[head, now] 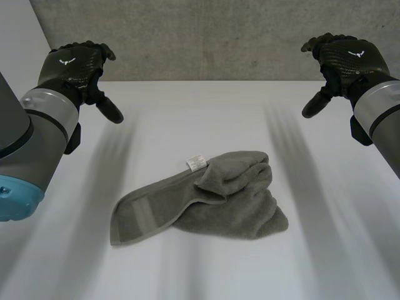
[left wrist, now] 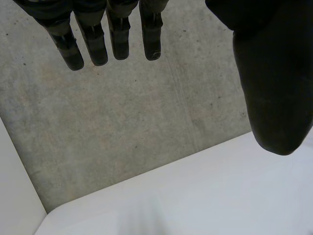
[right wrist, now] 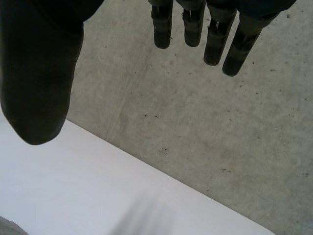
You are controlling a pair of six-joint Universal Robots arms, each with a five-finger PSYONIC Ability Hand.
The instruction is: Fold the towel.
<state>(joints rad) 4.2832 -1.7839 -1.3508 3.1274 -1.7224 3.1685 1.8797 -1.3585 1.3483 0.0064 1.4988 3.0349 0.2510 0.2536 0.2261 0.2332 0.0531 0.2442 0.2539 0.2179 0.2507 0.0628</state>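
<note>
Your towel (head: 212, 200) lies crumpled on the table (head: 187, 112), well apart from left hand (head: 75, 65) and right hand (head: 344, 56), both straight-fingered, empty.

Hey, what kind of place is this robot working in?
Probably a robotics lab or test bench: a plain white table in front of a bare concrete wall, with one crumpled grey towel on it.

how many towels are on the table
1. The grey towel lies crumpled near the middle of the white table, between the raised left hand and right hand, touching neither. It looks like one piece, though its bunched folds hide part of it.
</note>
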